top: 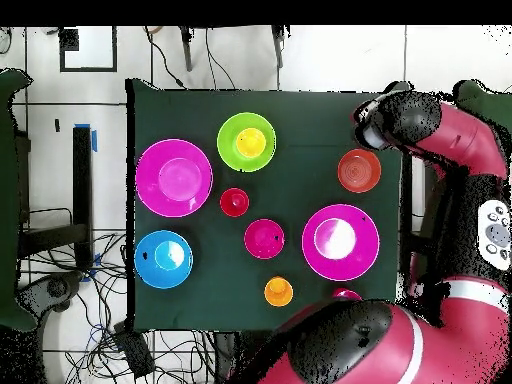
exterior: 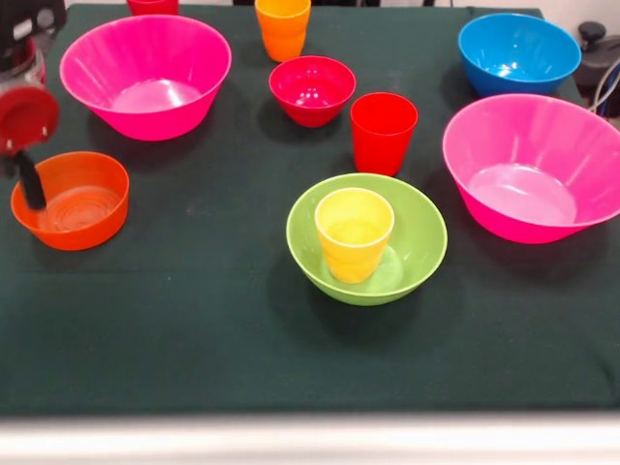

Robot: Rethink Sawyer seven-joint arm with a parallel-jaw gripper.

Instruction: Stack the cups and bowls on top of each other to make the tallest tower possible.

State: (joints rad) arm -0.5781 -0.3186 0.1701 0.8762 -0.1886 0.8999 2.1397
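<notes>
My arm reaches over table edge; gripper (exterior: 32,189) hovers near orange bowl (exterior: 70,200), grip state indiscernible. Yellow cup (exterior: 354,233) upright inside lime-green bowl (exterior: 367,238).

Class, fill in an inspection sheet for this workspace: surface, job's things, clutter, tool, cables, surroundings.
Surface: dark green cloth over the table.
Job's things: yellow cup upright inside the lime-green bowl; orange bowl, two pink bowls, blue bowl, crimson bowl, red cup and orange cup stand apart.
Clutter: nothing seen.
Tool: the tool is near the orange bowl; open or shut unclear.
Cables: cables on the floor.
Surroundings: tiled floor.
</notes>
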